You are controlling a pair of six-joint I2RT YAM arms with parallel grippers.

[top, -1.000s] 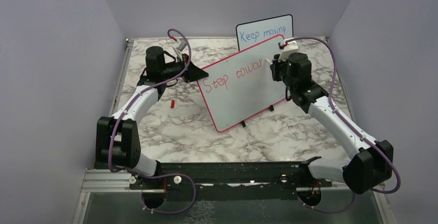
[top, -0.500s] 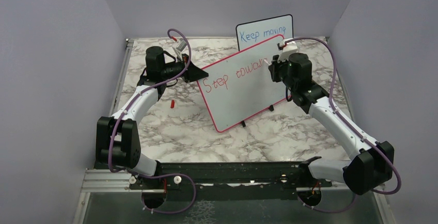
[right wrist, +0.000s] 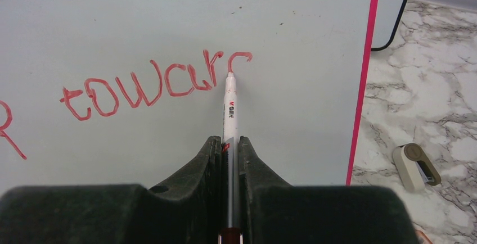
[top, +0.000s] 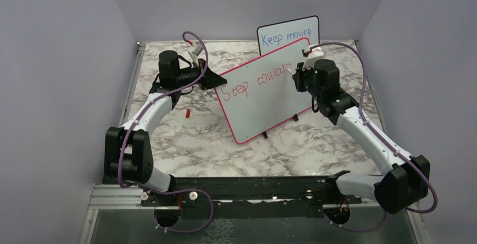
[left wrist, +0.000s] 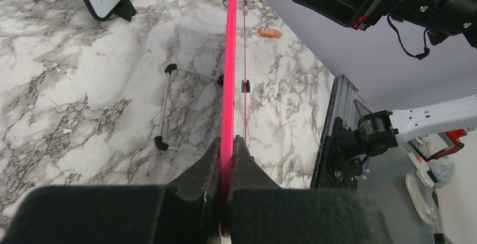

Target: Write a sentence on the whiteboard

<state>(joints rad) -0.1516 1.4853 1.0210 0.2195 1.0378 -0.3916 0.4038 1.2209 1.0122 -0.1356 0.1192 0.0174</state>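
The whiteboard [top: 264,100] with a red-pink frame stands tilted on black feet mid-table. Red writing [top: 256,81] on it reads "Step towar" plus a started stroke; the right wrist view shows "towar" [right wrist: 140,84] and a fresh curved stroke. My left gripper [top: 215,79] is shut on the board's left edge, seen edge-on in the left wrist view [left wrist: 228,75]. My right gripper [top: 296,74] is shut on a white marker [right wrist: 230,109], its red tip touching the board just under the new stroke.
A smaller black-framed board [top: 288,33] with blue words "Keep moving" stands behind the whiteboard. A small red cap [top: 187,112] lies on the marble table left of the board. A beige eraser-like object [right wrist: 416,167] lies to the right of the board.
My right gripper and marker have shifted slightly right and down along the board, adding a new curved red stroke after "towar". The left gripper and board have stayed still.
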